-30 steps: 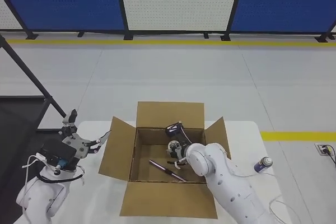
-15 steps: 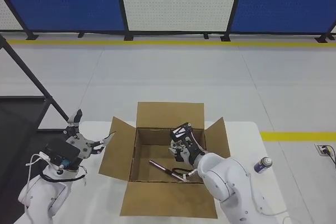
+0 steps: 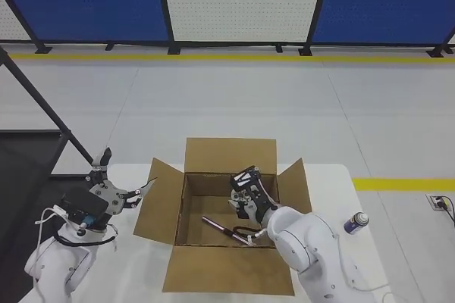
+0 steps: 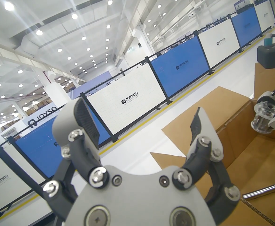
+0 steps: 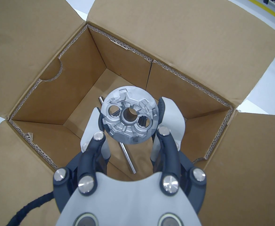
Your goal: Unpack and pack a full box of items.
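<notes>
The right claw (image 5: 131, 115) hangs over the inside of the open cardboard box (image 5: 175, 83). It is closed on the rim of a round metal disc (image 5: 118, 128) with holes, above a metal rod (image 5: 128, 156) that lies on the box floor. The left claw (image 4: 142, 116) is spread wide and empty just beside the box's left flap, and a can (image 3: 356, 222) stands on the table (image 3: 330, 189) apart from the box, to its right.
</notes>
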